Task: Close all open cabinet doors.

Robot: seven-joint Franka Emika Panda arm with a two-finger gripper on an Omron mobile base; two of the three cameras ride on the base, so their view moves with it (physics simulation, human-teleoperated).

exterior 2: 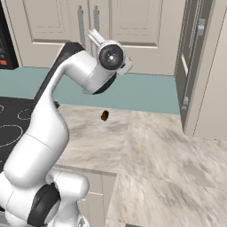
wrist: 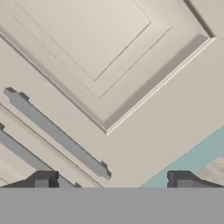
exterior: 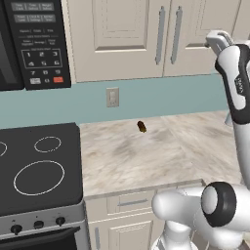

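1. Hand [wrist: 111, 181], fingers spread and empty, faces two shut cabinet doors [exterior: 117, 39] directly ahead.
2. Well to its right, one door [exterior 2: 191, 66] stands open above the bench [exterior 2: 150, 150] — closing it seems the work left.

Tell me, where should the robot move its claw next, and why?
Probably swing right, toward the cabinet door standing open at the counter's right end. The open claw now faces two cabinet doors that already look shut, handles side by side, so nothing seems left to push there.
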